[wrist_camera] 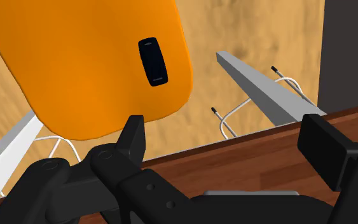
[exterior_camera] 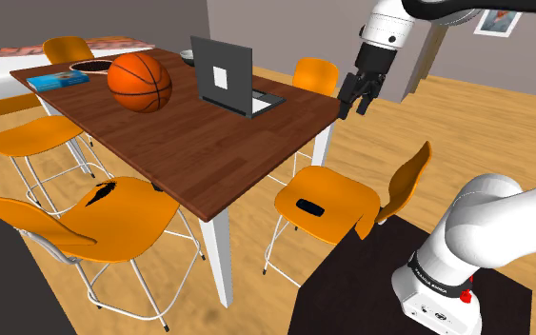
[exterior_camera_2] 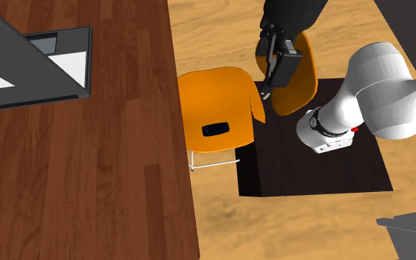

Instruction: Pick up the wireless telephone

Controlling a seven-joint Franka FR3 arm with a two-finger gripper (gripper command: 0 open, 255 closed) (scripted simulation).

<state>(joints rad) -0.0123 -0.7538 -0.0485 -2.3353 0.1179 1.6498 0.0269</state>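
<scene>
Black and small, the wireless telephone [exterior_camera: 309, 206] [exterior_camera_2: 216, 130] [wrist_camera: 152, 61] lies flat in the middle of the orange chair seat [exterior_camera: 347, 195] [exterior_camera_2: 213, 96], beside the edge of the wooden table [exterior_camera: 208, 143]. I see my gripper [exterior_camera: 351, 105] [wrist_camera: 225, 130] well above it, its fingers wide apart and holding nothing.

Black telephone [wrist_camera: 152, 60], orange chair seat [wrist_camera: 75, 63], dark brown table [exterior_camera: 189, 152] (wood grain).

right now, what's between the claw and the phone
Nothing but air: in the wrist view the open claw hangs over the table edge, and the black phone lies unobstructed on the orange chair seat.
</scene>
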